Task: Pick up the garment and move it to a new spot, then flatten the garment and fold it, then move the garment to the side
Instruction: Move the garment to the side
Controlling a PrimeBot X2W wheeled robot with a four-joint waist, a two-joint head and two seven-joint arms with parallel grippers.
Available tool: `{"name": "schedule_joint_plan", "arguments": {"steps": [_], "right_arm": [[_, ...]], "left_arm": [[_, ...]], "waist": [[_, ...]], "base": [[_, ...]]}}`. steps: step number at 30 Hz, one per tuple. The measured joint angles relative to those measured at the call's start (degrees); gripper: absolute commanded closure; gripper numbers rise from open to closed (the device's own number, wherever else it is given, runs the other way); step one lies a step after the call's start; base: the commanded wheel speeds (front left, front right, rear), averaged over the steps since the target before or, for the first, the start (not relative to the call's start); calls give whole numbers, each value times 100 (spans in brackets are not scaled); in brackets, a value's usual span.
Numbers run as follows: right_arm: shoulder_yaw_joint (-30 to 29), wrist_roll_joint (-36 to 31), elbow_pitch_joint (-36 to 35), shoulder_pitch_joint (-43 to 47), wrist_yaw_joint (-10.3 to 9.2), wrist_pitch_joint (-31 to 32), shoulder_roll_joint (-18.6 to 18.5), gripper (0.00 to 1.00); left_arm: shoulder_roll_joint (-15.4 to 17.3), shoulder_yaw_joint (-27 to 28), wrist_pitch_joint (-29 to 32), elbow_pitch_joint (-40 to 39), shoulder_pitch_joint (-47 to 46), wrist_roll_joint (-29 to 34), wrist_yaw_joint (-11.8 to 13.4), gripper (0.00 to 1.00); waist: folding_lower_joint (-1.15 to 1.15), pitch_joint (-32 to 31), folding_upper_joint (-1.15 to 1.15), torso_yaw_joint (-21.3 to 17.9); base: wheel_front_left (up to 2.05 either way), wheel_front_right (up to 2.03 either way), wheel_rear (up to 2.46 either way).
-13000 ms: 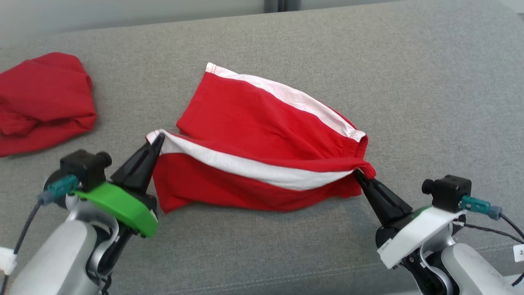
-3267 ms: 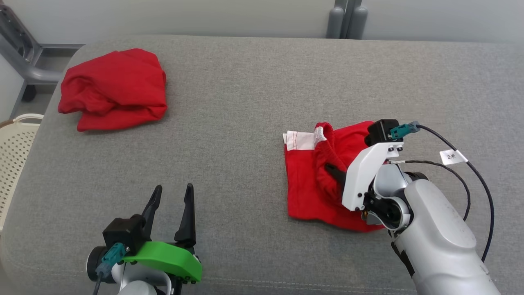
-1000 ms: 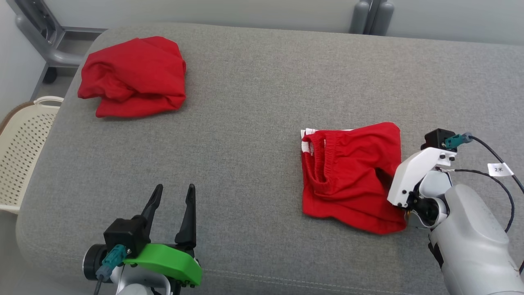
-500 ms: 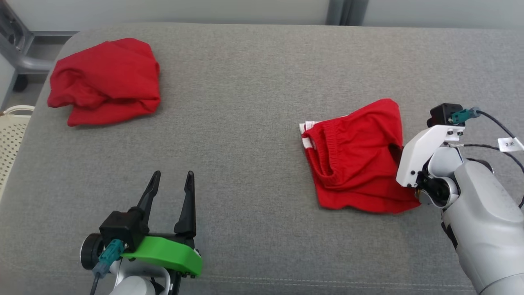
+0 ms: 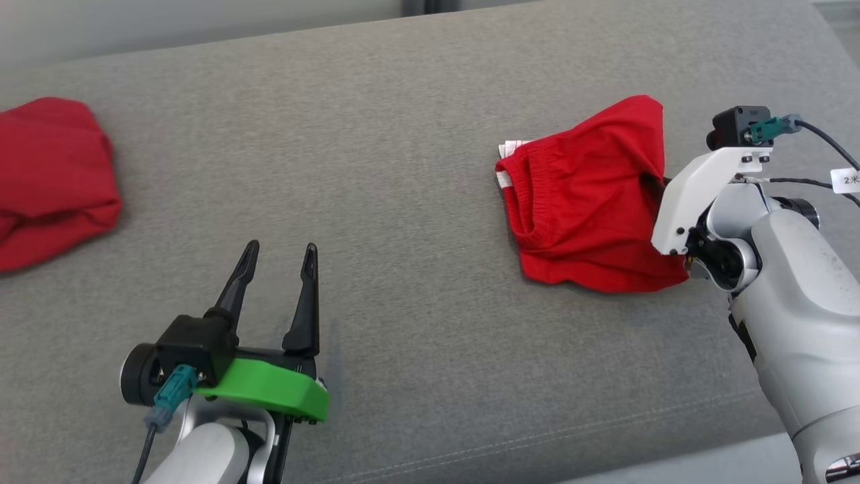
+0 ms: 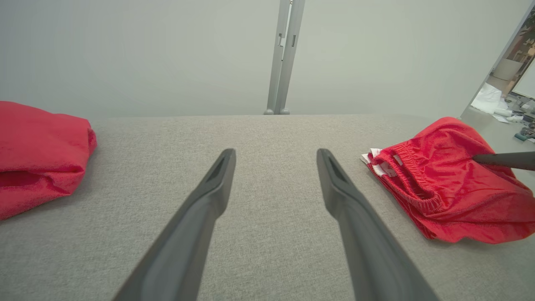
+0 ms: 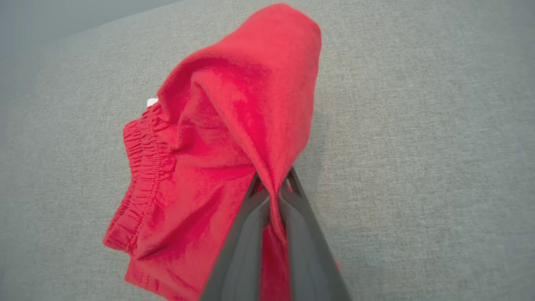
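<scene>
right gripper pinched on the red shorts at the right end of the bench

we see the right gripper (image 7: 273, 186) closed tight, its two dark fingers (image 7: 244, 240) pressed together on a ridge of red cloth. what it holds is the red shorts (image 5: 584, 202), gripped at their right-hand edge in the head view. from the wrist, the pinched fold rises into a peak above the fingers, and the gathered elastic waistband (image 7: 144, 167) runs down the left side of the bundle. the shorts are folded compactly and sit on the right part of the grey padded bench (image 5: 376, 121), with a bit of white trim (image 5: 509, 146) poking out at their upper left corner. the side near the gripper seems lifted a little off the bench, but we cannot tell how much of the bundle rests flat.

our left gripper (image 5: 281, 247) hovers over the bench at the lower left, well apart from the shorts, fingers spread wide and holding nothing. a second red garment (image 5: 50, 178) lies bunched at the far left edge of the head view, well apart from both grippers. behind the bench, the left wrist view shows a grey post (image 6: 284, 58) against a pale wall (image 6: 125, 50).
</scene>
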Motion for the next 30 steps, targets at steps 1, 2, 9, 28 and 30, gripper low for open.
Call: {"name": "schedule_joint_plan", "arguments": {"steps": [1,2,9,28,30], "right_arm": [[16,14,5,-42,-1,-11,0,100],[41,27,12,-86,-1,-21,4,100],[134,160,82,-427,-1,-241,0,100],[-227,-55,1181,-1619,0,-1318,-636,100],[-272,-154,1347,-1769,0,-1397,-787,100]], "left_arm": [[10,-3,7,-7,-36,13,0,0],[23,-4,36,-10,-87,36,0,0],[105,-55,212,-140,-444,191,-4,0],[386,-101,621,-846,-1066,611,145,0],[423,-123,706,-998,-1099,670,183,0]], "waist": [[0,27,0,-112],[0,57,0,-226],[0,326,0,-956],[0,1420,0,-1132],[0,1499,0,-1051]], "base": [[0,0,0],[0,0,0],[0,0,0],[0,0,0],[0,0,0]]}}
